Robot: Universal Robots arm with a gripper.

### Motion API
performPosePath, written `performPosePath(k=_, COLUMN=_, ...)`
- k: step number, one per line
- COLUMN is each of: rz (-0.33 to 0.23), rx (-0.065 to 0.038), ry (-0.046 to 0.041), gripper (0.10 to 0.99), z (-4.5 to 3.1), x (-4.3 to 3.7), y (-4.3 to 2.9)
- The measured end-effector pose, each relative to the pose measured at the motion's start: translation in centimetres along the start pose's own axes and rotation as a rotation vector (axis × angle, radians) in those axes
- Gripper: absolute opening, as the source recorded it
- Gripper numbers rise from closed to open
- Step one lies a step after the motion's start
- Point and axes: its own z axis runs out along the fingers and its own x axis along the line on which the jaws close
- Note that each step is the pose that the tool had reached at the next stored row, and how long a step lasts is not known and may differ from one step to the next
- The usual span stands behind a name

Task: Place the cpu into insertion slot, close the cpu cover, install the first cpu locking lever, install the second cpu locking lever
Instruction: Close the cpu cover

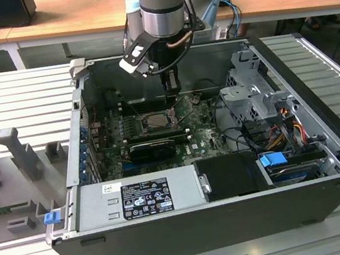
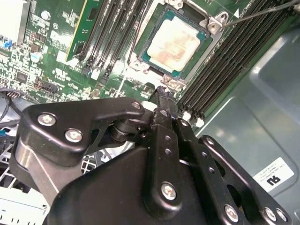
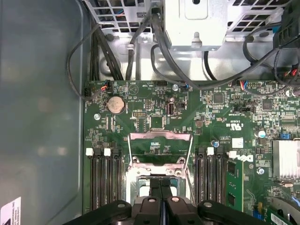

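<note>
Second wrist view: tan-silver square cpu sits in dark-rimmed insertion slot; closed, empty tool hovers beside; raised silver-frame cpu cover likely needs pressing down.

The arm reaches down into an open computer case lying on a slatted grey surface. Its gripper hangs just above the insertion slot on the green circuit board. A silver power supply lines the near wall.
</note>
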Motion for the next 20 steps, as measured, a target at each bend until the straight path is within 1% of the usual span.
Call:
performPosePath(k=2, rz=0.0, rx=0.0, ry=0.0001, gripper=0.106, z=-0.23, x=0.01, y=0.11)
performPosePath(k=3, rz=0.0, rx=0.0, ry=0.0003, gripper=0.106, z=-0.23, x=0.01, y=0.21)
performPosePath(k=6, rz=0.0, rx=0.003, ry=0.0, gripper=0.106, z=-0.24, x=0.01, y=0.75)
performPosePath(k=9, rz=0.0, rx=0.004, ry=0.0, gripper=0.106, z=-0.72, x=0.03, y=1.04)
performPosePath(k=11, rz=0.0, rx=0.006, ry=0.0002, gripper=0.106, z=-0.74, x=0.03, y=1.71)
performPosePath(k=17, rz=0.0, rx=0.008, ry=-0.0001, gripper=0.106, z=-0.7, x=0.03, y=2.64)
performPosePath(k=18, rz=0.0, rx=0.009, ry=0.0001, gripper=0.106, z=-0.67, x=0.03, y=3.15)
performPosePath(k=20, rz=0.0, rx=0.01, ry=0.0, gripper=0.106, z=-0.64, x=0.03, y=3.74)
